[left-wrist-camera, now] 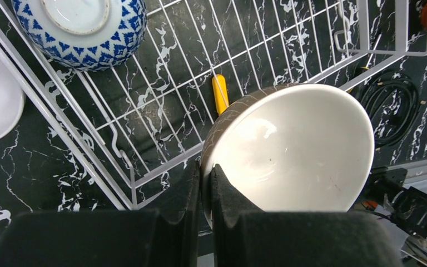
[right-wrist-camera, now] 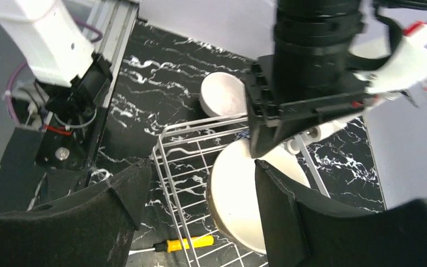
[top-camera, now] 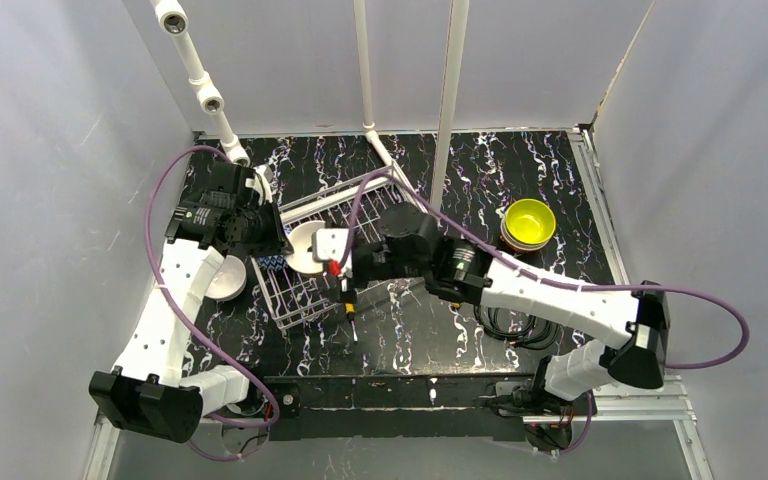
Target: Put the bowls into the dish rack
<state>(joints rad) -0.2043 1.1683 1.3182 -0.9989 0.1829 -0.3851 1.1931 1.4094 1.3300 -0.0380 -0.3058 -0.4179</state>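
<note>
My left gripper (top-camera: 282,247) is shut on the rim of a tan bowl (top-camera: 306,248) with a white inside and holds it tilted on edge over the white wire dish rack (top-camera: 300,312). In the left wrist view the gripper (left-wrist-camera: 204,186) pinches the tan bowl (left-wrist-camera: 294,144). A blue-white patterned bowl (left-wrist-camera: 80,28) lies in the rack (left-wrist-camera: 161,169). My right gripper (top-camera: 346,272) is open and empty, close beside the held bowl. In the right wrist view this gripper (right-wrist-camera: 200,194) has its jaws wide apart, with the tan bowl (right-wrist-camera: 239,194) just beyond them.
A white bowl (top-camera: 228,277) sits on the table left of the rack. A yellow-green bowl (top-camera: 529,222) is stacked on other bowls at the right. A yellow-handled screwdriver (top-camera: 348,310) lies at the rack's near edge. Black cables (top-camera: 505,325) lie near the right arm.
</note>
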